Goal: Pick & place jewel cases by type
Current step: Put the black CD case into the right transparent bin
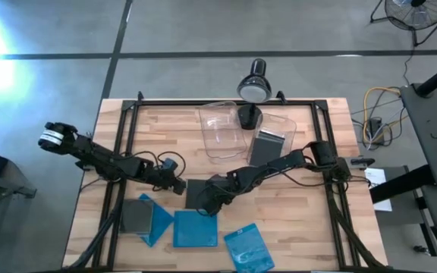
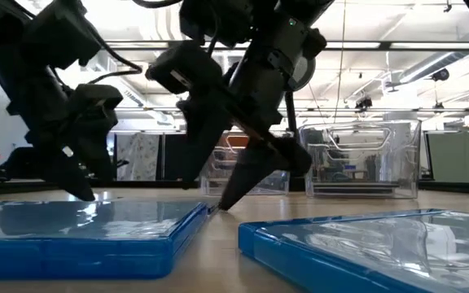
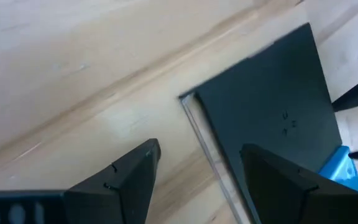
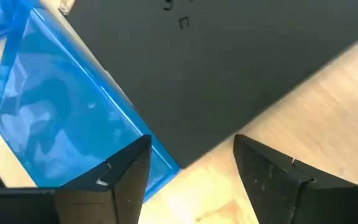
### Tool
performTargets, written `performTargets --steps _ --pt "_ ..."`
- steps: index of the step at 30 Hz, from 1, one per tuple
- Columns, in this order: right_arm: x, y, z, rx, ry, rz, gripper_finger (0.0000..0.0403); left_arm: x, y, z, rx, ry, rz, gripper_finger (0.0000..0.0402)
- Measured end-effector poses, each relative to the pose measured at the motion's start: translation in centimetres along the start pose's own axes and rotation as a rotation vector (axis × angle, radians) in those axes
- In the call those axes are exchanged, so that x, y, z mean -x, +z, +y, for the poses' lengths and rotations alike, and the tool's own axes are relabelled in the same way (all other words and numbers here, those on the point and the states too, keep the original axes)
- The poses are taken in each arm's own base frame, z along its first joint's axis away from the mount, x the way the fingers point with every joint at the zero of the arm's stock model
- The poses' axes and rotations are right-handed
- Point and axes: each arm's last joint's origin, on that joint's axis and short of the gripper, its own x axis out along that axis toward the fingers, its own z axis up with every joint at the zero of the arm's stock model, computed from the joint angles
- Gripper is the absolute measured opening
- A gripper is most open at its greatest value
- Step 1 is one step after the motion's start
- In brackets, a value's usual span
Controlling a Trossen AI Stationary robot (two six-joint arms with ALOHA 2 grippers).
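The biggest risk lay on the pale wooden bench (image 1: 165,121), where the right gripper (image 4: 188,165), fingers apart, hung low over the corner of the flat dark grey plastic jewel case (image 1: 198,194) lying against the translucent blue square jewel case (image 1: 196,229): closing there could catch or drag the blue one too. The left gripper (image 3: 197,171), fingers also apart, hovered at the same dark case's opposite edge, so the two arms could collide. Whether either fingertip touched the case was hidden, and the clear rectangular plastic bins (image 1: 224,130) showed their contents poorly.
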Motion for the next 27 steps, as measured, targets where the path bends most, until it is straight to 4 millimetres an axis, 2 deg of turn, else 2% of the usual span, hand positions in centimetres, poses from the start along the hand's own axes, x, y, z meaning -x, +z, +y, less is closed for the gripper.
performTargets --steps 7,15,27 --pt "0.1 1.1 0.2 -0.008 0.041 -0.066 0.0224 -0.3 0.0 -0.5 0.008 -0.062 -0.007 0.0213" --pt "0.2 1.5 0.1 0.013 0.058 -0.077 0.0224 -1.7 -0.1 -1.0 0.013 -0.107 -0.003 0.0213" --pt "0.2 1.0 -0.5 0.096 -0.001 -0.002 0.0224 -0.4 0.7 -3.6 -0.025 -0.400 -0.070 0.0213"
